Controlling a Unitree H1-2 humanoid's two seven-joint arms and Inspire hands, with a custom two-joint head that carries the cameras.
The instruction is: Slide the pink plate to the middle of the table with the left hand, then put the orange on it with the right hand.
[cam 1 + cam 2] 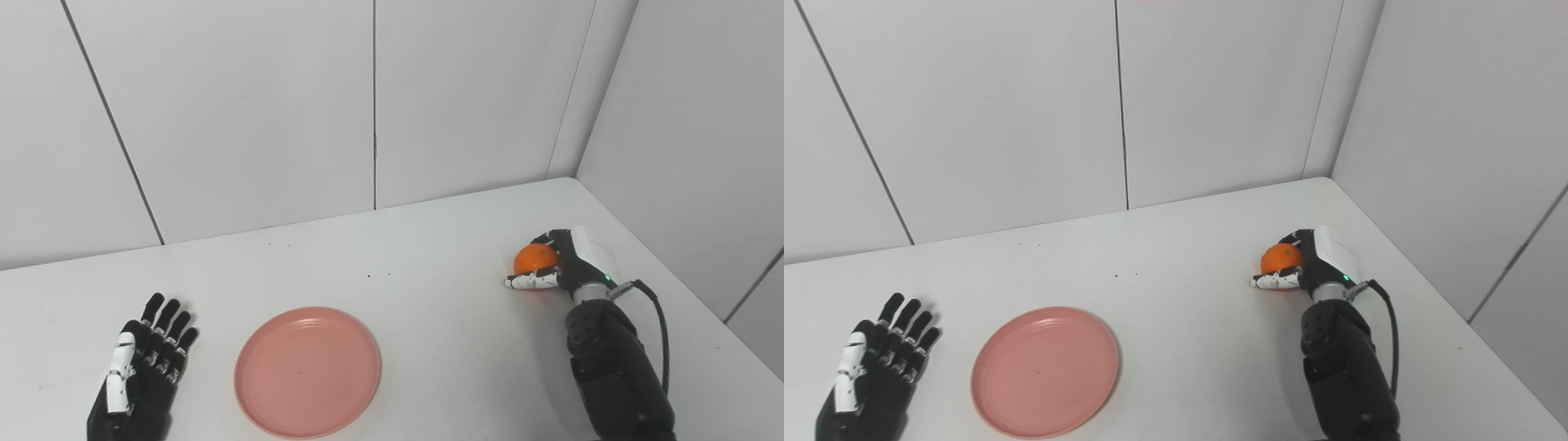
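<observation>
Table (429,257): white, fills lower half of frame, corner at upper right where wall panels meet.
Pink plate (307,372): lower centre of frame, a bit left of mid, flat on table, nothing on it. Looks about where it should be, so slide step prob. done.
Right hand (554,263): right of frame, mid-height; fingers curled round the orange, thumb lying under/in front of it. Clamped on it, near table level; can't tell if fruit is lifted off or resting.
Left hand (144,361): lower left, fingers spread and straight, holding nothing, just beside plate's left rim, not touching.
Orange (535,258): in right hand's grip, well apart from plate.
Key relation: plate lies down and to the left of orange in frame; no obstacle between. Round fruit, no long axis to mind.
Nearer hand: left is nearer plate, but right has the fruit.
Next, prob.: carry orange left and toward bottom edge, set on plate centre; may roll when let go.
</observation>
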